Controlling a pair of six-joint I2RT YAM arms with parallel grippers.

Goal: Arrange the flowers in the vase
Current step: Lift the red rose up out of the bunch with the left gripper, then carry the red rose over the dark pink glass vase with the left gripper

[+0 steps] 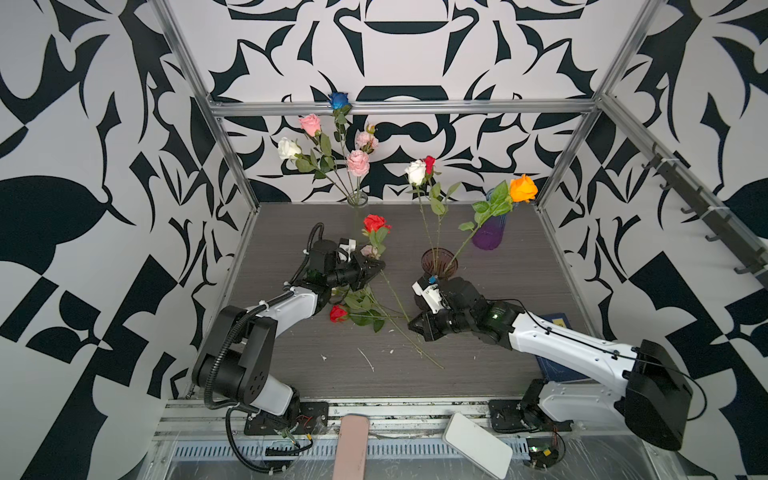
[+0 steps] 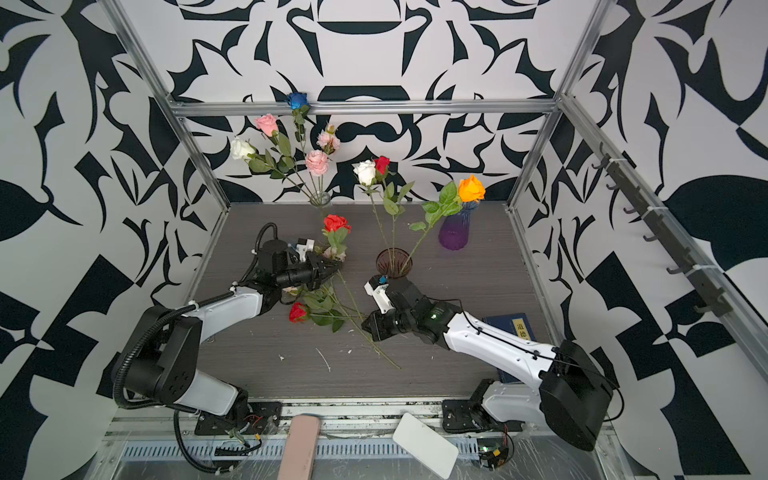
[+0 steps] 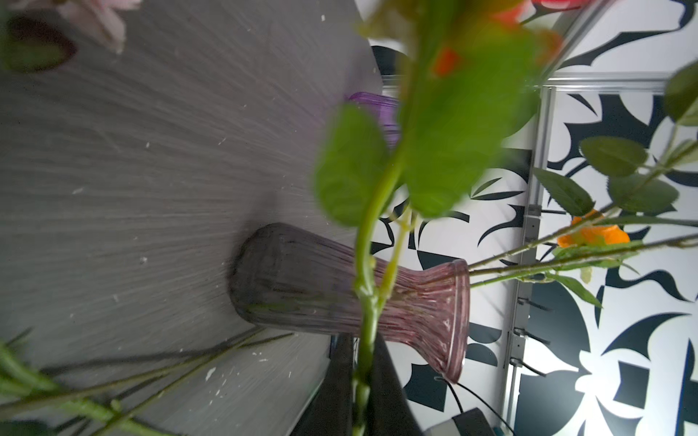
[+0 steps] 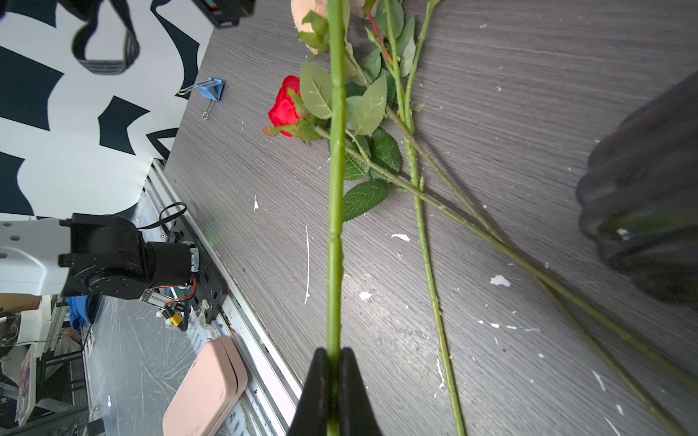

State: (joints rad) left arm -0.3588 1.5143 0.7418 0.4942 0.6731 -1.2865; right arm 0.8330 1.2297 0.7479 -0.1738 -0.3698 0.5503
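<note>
A red rose [image 1: 375, 223] [image 2: 336, 223] stands tilted over the table, its long green stem held in two places. My left gripper [image 1: 376, 268] [image 2: 337, 270] [image 3: 362, 377] is shut on the stem [image 3: 364, 302] just below the leaves. My right gripper [image 1: 411, 324] [image 2: 365, 326] [image 4: 333, 355] is shut on the same stem [image 4: 334, 226] lower down. The dusky pink ribbed vase [image 1: 428, 262] [image 2: 386, 259] [image 3: 302, 279], behind the right gripper, holds white, red and orange roses. Another red rose [image 1: 338, 313] [image 4: 283, 107] and loose stems [image 1: 415, 345] lie on the table.
A clear vase [image 1: 357, 200] at the back holds pink, white and blue roses. A purple vase [image 1: 490, 235] stands back right. A blue book [image 1: 557, 324] lies under the right arm. A pink case [image 1: 351, 444] and a white slab [image 1: 478, 444] sit at the front rail.
</note>
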